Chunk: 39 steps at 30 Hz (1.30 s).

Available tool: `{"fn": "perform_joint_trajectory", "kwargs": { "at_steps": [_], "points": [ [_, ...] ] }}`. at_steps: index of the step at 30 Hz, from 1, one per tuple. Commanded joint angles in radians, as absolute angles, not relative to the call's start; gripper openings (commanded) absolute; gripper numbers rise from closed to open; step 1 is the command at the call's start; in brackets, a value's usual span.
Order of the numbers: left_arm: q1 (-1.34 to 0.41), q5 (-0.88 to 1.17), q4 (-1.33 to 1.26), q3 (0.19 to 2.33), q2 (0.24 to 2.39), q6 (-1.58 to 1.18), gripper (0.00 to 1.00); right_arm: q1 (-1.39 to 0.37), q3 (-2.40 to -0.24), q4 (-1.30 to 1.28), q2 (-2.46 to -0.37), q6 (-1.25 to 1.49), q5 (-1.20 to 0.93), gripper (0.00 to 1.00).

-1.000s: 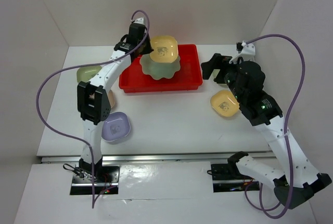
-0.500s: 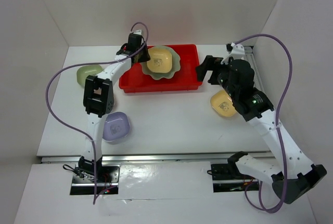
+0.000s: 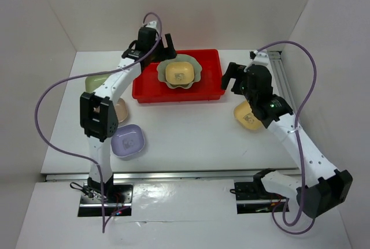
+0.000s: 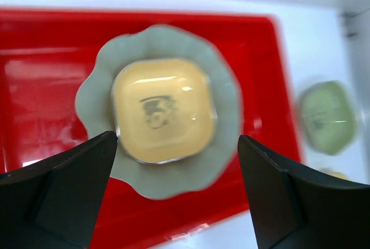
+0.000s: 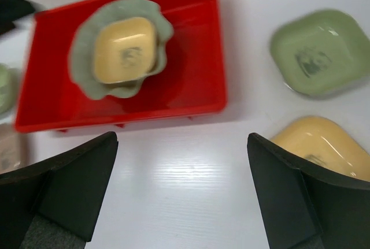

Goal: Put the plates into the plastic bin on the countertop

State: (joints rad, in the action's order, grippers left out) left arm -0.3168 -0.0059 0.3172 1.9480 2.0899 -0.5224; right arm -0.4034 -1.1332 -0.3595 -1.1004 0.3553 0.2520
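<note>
The red plastic bin [image 3: 144,92] [image 4: 46,87] [image 5: 196,81] sits at the back of the white countertop [image 3: 191,133]. In it lies the pale-green scalloped plate [image 3: 165,71] [image 4: 167,179] [image 5: 84,73], with a yellow dish [image 3: 180,73] [image 4: 163,110] [image 5: 124,49] nested inside. My left gripper [image 3: 163,45] [image 4: 179,197] hangs open above them, holding nothing. My right gripper [image 3: 232,78] [image 5: 182,191] is open and empty over bare table by the bin's right end. Right of the bin are an olive-green dish [image 5: 318,49] [image 4: 328,116] and a second yellow dish [image 3: 248,116] [image 5: 324,145].
A lavender dish [image 3: 128,141] lies front left. Another olive-green dish [image 3: 92,81] and a tan dish [image 3: 121,110] are partly behind the left arm. White walls close in three sides. A metal rail [image 3: 173,175] runs along the near edge.
The left gripper lowered the yellow dish into the scalloped plate, opened and let it go, then drew back. The right arm moved lower.
</note>
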Motion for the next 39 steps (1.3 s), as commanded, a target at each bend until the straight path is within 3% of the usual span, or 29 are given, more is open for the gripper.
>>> {"fn": "perform_joint_trajectory", "kwargs": {
  "at_steps": [1, 4, 11, 22, 31, 36, 39],
  "points": [
    [-0.341, -0.052, 0.412, 2.052, 1.91, -0.58, 0.99, -0.287, -1.068, -0.334, -1.138, 0.415, 0.288, 1.0],
    [-0.341, -0.052, 0.483, 2.005, 1.771, -0.6, 0.99, -0.2, -1.029, -0.344, -1.186, 0.43, 0.288, 1.0],
    [-0.359, -0.072, 0.577, 1.677, 1.441, -0.64, 0.99, -0.015, -0.915, -0.4, -1.258, 0.602, 0.322, 1.0],
    [-0.394, -0.121, 0.725, 1.513, 1.318, -0.611, 0.99, 0.015, -0.678, -0.325, -1.255, 0.707, 0.39, 0.98],
    [-0.394, -0.13, 0.735, 1.457, 1.252, -0.591, 0.99, 0.037, -0.609, -0.212, -1.331, 0.707, 0.38, 0.74],
    [-0.374, -0.115, 0.726, 1.448, 1.25, -0.581, 0.99, 0.037, -0.571, -0.175, -1.344, 0.707, 0.36, 0.31],
    [-0.353, -0.095, 0.716, 1.439, 1.25, -0.581, 1.0, 0.037, -0.558, -0.166, -1.344, 0.698, 0.36, 0.26]
  ]
}}
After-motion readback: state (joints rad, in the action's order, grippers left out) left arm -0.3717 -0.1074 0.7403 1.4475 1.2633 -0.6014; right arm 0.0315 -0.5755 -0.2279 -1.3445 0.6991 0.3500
